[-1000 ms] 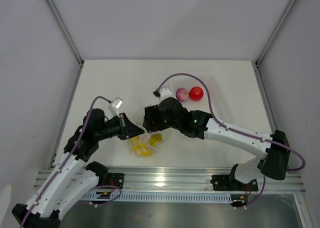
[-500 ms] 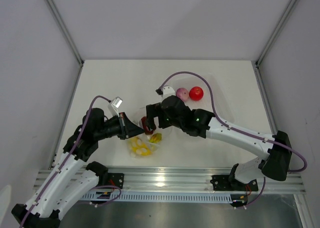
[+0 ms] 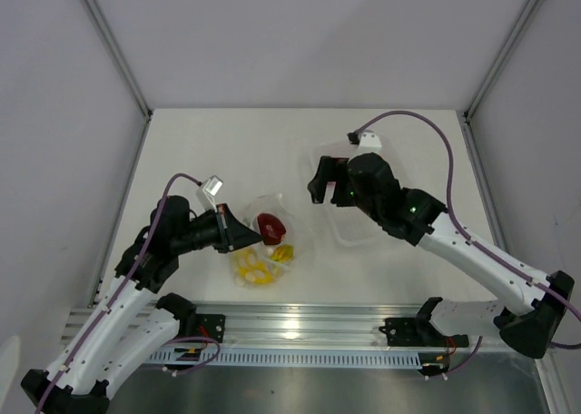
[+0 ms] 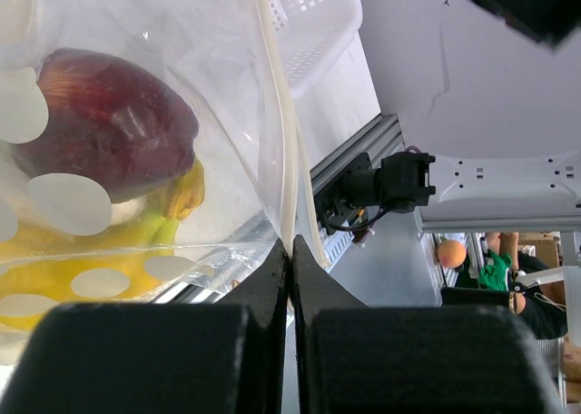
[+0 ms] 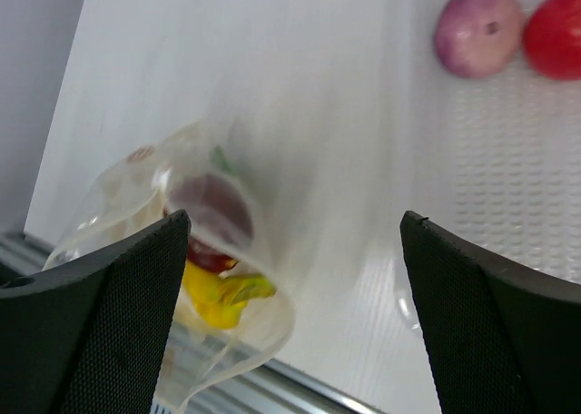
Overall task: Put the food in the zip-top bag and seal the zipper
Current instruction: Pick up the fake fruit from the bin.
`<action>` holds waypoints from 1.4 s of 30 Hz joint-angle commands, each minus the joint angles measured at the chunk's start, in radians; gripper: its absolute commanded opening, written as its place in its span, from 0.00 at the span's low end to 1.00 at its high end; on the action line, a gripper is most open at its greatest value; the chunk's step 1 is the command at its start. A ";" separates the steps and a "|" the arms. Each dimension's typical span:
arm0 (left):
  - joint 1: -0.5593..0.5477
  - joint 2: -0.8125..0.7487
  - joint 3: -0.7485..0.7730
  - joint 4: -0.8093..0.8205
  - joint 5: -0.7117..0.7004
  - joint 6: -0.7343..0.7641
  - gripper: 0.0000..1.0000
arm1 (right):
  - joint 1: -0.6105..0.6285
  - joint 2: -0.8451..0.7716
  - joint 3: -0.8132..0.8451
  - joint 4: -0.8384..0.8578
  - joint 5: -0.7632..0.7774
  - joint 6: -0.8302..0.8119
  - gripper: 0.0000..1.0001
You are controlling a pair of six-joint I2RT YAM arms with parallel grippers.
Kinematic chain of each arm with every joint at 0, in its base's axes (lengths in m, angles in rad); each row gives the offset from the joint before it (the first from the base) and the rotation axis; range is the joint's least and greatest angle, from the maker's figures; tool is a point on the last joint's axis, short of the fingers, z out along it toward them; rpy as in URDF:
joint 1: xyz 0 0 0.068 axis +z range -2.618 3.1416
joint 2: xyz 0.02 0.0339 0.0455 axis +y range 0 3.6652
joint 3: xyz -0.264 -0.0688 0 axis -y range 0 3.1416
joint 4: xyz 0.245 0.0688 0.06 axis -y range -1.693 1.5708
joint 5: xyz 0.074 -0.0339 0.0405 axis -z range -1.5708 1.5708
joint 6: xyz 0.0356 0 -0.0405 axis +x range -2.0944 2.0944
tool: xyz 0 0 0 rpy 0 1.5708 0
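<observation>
Firstly, left gripper (image 4: 290,251): fingertips were pressed together, pinching the edge of the zip-top bag (image 4: 218,114); in the overhead view it sat at the bag's left side, near the front of the table (image 3: 209,151)
Zipper (image 4: 289,173): a pale narrow strip ran along the bag's edge and down into the pinched fingertips; whether it was pressed closed could not be told
Bag position: it lay on the table between the two arms, close in front of the left gripper, held up at the pinched edge
Banana bunch (image 3: 254,271): yellow, inside the bag at its nearest end
Green-yellow piece (image 3: 283,251): small, inside the bag, just beside the banana bunch and below the apple
Dark red apple (image 3: 270,224): inside the bag, resting against the banana bunch, seen clearly through the plastic in the left wrist view
Right gripper (image 3: 320,180): fingers were spread wide apart with nothing between them; it hung above the table, apart from the bag, over the left part of the tray (image 3: 363,237)
Tray: translucent white, rectangular, right of the bag
Pink-purple onion (image 5: 478,30): on the tray's dimpled floor, outside the bag
Red round fruit (image 5: 556,34): in the tray, touching or just beside the onion; both were hidden under the right arm in the overhead view
</observation>
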 commanded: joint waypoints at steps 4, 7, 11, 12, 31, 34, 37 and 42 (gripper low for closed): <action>-0.001 -0.017 0.020 0.031 0.044 -0.009 0.00 | -0.209 -0.023 -0.034 -0.004 0.038 0.040 0.97; 0.001 -0.020 0.020 0.026 0.047 0.005 0.00 | -0.301 0.009 -0.046 0.023 0.066 0.064 0.97; 0.001 -0.011 0.025 0.006 0.044 0.040 0.01 | -0.404 0.083 -0.052 0.080 0.108 0.107 0.97; 0.001 -0.011 0.026 0.008 0.044 0.043 0.01 | -0.418 0.101 -0.052 0.092 0.113 0.118 0.97; 0.001 0.083 0.072 0.143 0.001 0.129 0.01 | -0.588 0.713 0.189 0.335 0.035 0.109 0.95; 0.001 0.098 0.071 0.149 -0.010 0.135 0.01 | -0.593 0.765 0.211 0.335 0.021 0.112 0.95; 0.001 0.115 0.078 0.160 -0.014 0.135 0.01 | -0.599 0.802 0.236 0.323 -0.001 0.119 0.94; 0.001 0.133 0.074 0.187 -0.007 0.126 0.01 | -0.597 0.815 0.216 0.315 -0.010 0.127 0.94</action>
